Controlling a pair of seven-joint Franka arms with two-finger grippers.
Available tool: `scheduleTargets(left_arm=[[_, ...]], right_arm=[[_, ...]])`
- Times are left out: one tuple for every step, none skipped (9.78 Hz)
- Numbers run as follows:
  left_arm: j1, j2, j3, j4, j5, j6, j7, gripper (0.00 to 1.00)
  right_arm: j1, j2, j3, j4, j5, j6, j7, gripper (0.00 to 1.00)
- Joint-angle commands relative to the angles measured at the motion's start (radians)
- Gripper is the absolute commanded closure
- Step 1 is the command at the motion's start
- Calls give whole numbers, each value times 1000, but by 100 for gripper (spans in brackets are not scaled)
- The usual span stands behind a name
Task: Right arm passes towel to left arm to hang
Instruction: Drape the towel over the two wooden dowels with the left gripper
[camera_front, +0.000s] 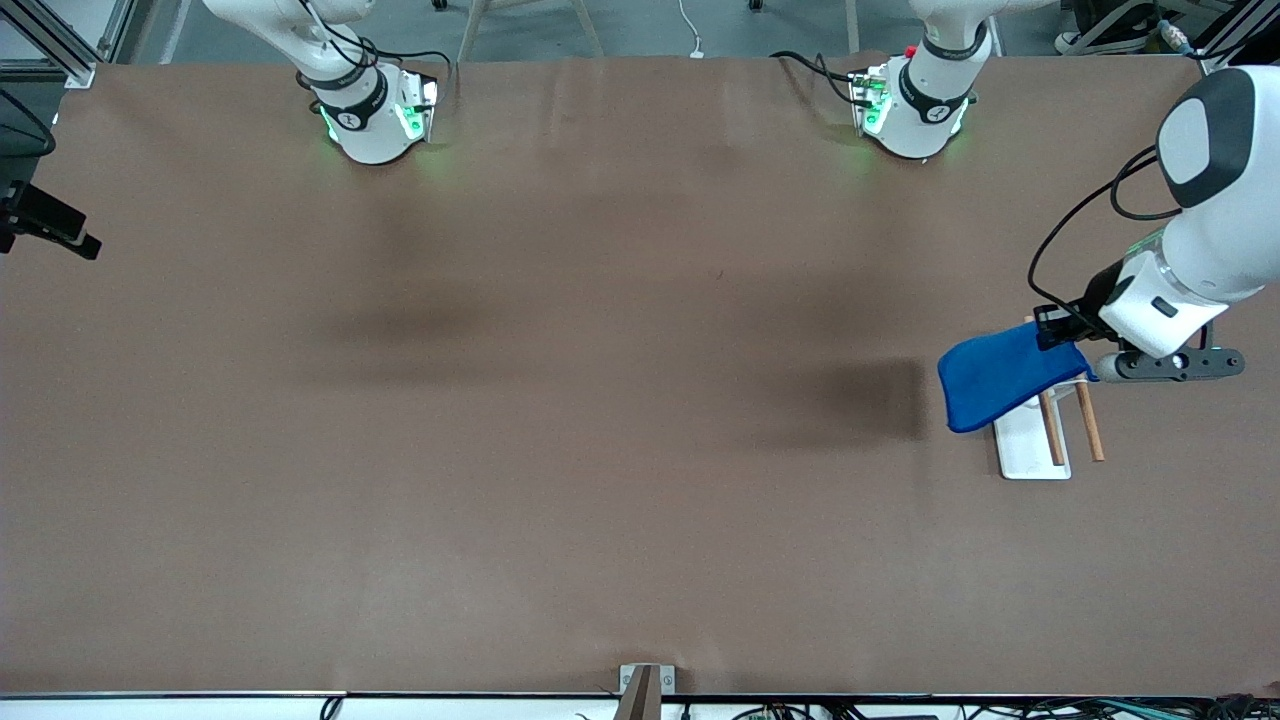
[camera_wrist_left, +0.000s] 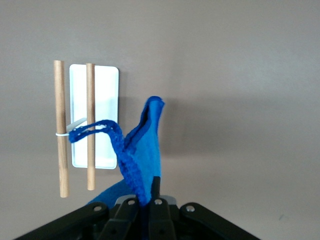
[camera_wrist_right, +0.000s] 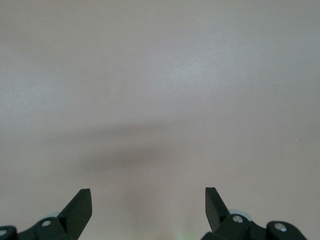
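- The left pincer is up in the air over the rack, squeezed tight on the blue towel.
- The towel hangs from it, over the rack's two wooden rods. Its little loop lies across one rod.
- On the bench, the rack sits at about 3 o'clock.
- The right pincer is spread wide and holds nothing. That arm waits over bare bench.

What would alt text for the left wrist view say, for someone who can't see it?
The left gripper is shut on a bright blue towel, holding it above a brown table. The towel's loop tag crosses one of the two wooden rods of a rack that stands on a white tray.
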Motion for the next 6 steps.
scheduleTargets(left_arm=[[13,6,-4,-57,4,41,-58,99],[31,10,-4,-59,6,40,-54,99],[51,15,-4,-65,10,41,-36,99],[65,17,-2,-69,18,40,-34,99],[77,18,-2,-71,18,40,-34,99],[88,23,1,-71,19,38,-20,99]], right_arm=[[-21,-1,21,7,-10,-12,-10,0],[-65,-1,67,2,-8,-14,-13,0],[-63,-1,72,4,-8,-17,-16,0],[-58,-1,67,4,-10,-17,-16,0],[-56,-1,66,2,-8,-17,-16,0],[-58,0,66,4,-8,-12,-16,0]])
